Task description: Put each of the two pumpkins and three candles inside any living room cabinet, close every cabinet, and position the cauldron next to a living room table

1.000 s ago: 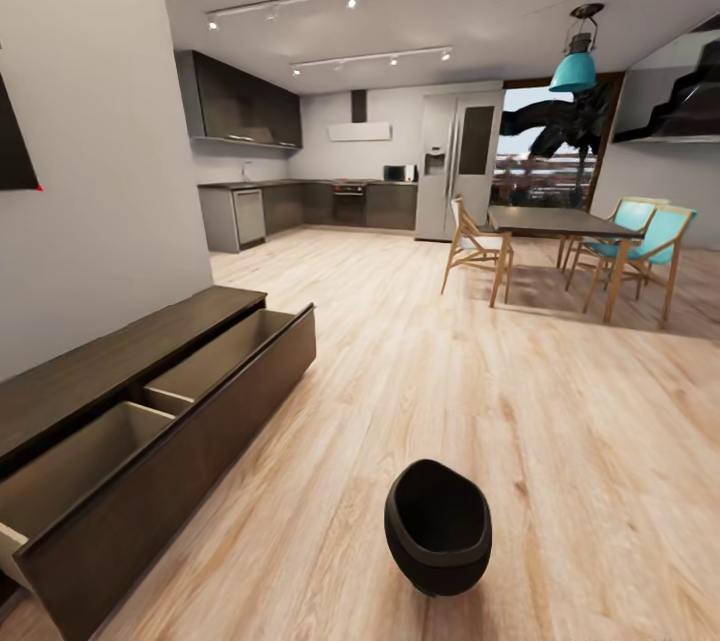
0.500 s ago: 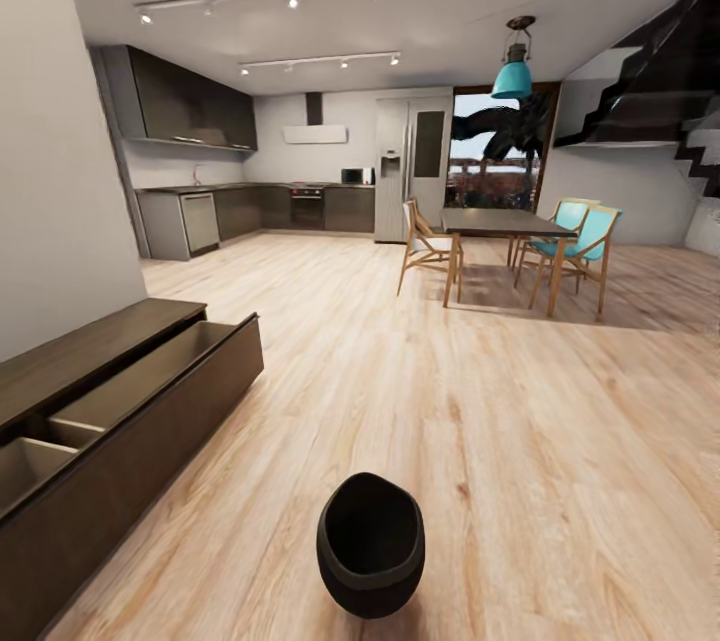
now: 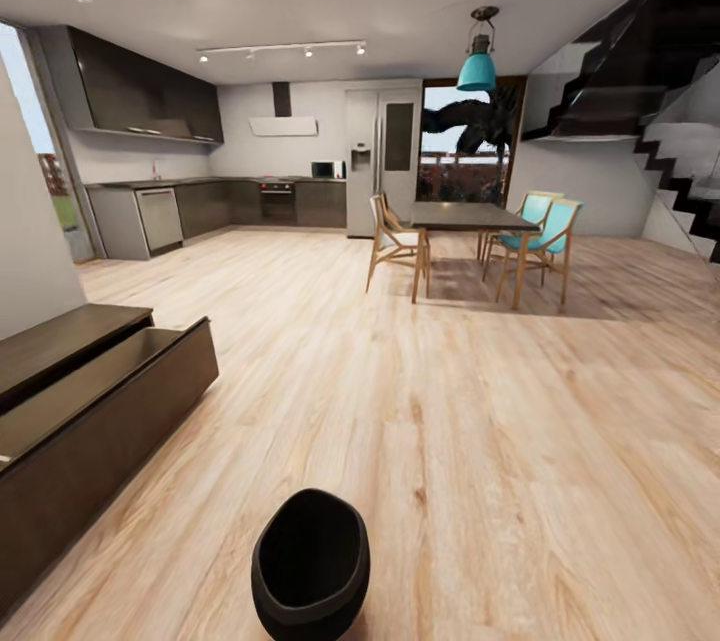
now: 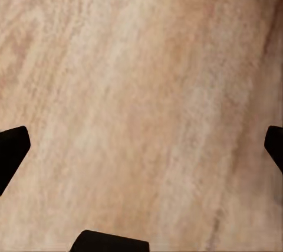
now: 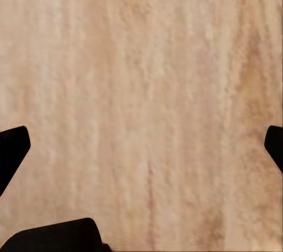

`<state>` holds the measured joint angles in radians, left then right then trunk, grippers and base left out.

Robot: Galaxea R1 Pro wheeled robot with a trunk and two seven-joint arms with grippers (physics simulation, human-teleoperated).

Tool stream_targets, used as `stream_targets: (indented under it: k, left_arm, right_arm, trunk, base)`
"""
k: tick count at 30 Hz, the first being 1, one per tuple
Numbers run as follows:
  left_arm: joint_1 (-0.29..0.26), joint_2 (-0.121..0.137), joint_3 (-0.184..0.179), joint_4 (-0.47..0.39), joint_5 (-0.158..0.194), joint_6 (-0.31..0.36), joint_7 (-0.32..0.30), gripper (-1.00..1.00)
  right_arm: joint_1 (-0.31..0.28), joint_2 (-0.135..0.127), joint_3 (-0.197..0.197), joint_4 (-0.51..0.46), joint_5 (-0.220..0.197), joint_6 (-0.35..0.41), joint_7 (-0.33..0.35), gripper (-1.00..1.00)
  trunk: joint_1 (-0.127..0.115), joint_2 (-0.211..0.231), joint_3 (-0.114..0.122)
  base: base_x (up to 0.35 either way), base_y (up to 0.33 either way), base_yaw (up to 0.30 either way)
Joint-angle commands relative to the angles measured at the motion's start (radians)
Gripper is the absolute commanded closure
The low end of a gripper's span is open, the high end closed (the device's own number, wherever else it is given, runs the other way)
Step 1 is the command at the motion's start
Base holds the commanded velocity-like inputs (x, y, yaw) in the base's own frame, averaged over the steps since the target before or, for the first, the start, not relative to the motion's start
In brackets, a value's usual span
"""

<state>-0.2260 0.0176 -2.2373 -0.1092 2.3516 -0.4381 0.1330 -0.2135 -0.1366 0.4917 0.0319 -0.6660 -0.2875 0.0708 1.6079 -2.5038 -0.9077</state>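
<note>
Black cauldron [image 3: 310,566] sits low ahead, slightly left — nearer the left gripper [image 4: 141,146]; both grippers' fingers spread wide over bare floor [image 5: 147,87].

Left claw [image 4: 141,146] spread wide; right claw [image 5: 141,146] spread wide.

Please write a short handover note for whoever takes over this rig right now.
Left pincer: open, holding nothing, over bare plank floor.
Right pincer: open, holding nothing, also over floor.
Cauldron: on the floor just ahead in the head view, on its own, with no coffee table beside it.
Cabinet: to the left, its drawer pulled out; what lies inside cannot be seen from here.
Left: check that the pumpkins and candles are stowed, shut the drawer, move the cauldron next to the table.
</note>
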Motion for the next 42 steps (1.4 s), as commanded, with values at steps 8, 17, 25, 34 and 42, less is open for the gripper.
stream_targets:
  k: [8, 17, 25, 34, 42]
  left_arm:
    - [0.005, 0.001, -0.006, -0.006, 0.005, -0.007, 0.01, -1.0]
    - [0.005, -0.01, -0.006, -0.024, -0.032, -0.009, 0.01, -1.0]
    - [0.005, -0.011, -0.006, -0.028, -0.037, -0.01, 0.01, -1.0]
    - [0.005, -0.011, -0.006, -0.031, -0.037, -0.01, 0.01, -1.0]
    - [0.005, -0.011, -0.007, -0.032, -0.038, -0.008, 0.01, -1.0]
  right_arm:
    - [-0.001, -0.008, 0.006, 0.003, -0.017, -0.004, -0.002, -1.0]
    - [-0.001, -0.013, 0.005, 0.003, -0.058, -0.002, -0.027, -1.0]
    - [-0.001, -0.033, 0.005, 0.003, -0.078, 0.001, -0.072, -1.0]
    - [-0.001, -0.048, 0.005, 0.003, -0.078, 0.001, -0.076, -1.0]
    - [-0.001, -0.053, 0.006, 0.003, -0.077, 0.006, -0.083, -1.0]
  trunk:
    - [0.0, 0.0, -0.005]
    - [0.0, 0.0, -0.005]
    - [0.0, 0.0, -0.005]
    - [0.0, 0.0, -0.005]
    - [0.0, 0.0, -0.005]
  base:
    - [0.182, -0.27, -0.05]
    - [0.19, -0.271, -0.001]
    - [0.19, -0.272, 0.0]
    - [0.179, -0.276, 0.0]
    - [0.165, -0.298, 0.0]
